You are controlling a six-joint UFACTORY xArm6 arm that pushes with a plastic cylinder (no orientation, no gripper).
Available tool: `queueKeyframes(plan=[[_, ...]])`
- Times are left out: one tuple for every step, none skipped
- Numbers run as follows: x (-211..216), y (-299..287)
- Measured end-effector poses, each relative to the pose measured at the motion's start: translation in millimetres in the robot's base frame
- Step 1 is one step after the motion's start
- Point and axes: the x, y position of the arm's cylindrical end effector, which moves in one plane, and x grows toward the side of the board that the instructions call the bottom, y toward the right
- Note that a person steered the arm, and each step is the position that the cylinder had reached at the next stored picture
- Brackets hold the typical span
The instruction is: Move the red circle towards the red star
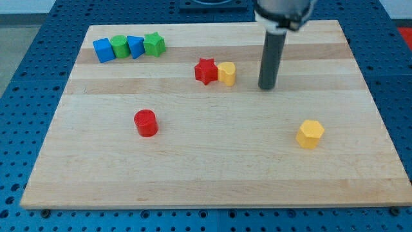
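My tip (267, 87), bare and touching nothing right of the yellow block (226, 73), should circle to the near-left side of the red circle (146, 122) and push it toward the red star (205, 71).

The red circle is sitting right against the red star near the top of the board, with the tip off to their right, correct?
Not quite. In the camera view the red circle sits well apart from the red star, lower and to the view's left. A yellow block is what touches the star. My tip is indeed to their right.
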Motion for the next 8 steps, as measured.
queueKeyframes(plan=[[74.2,-17.0],[125.8,-52.2],[143.9,-105.3],[144.8,-159.8],[144.7,-211.6],[143.6,-244.6],[139.0,-245.8],[118.9,-242.0]])
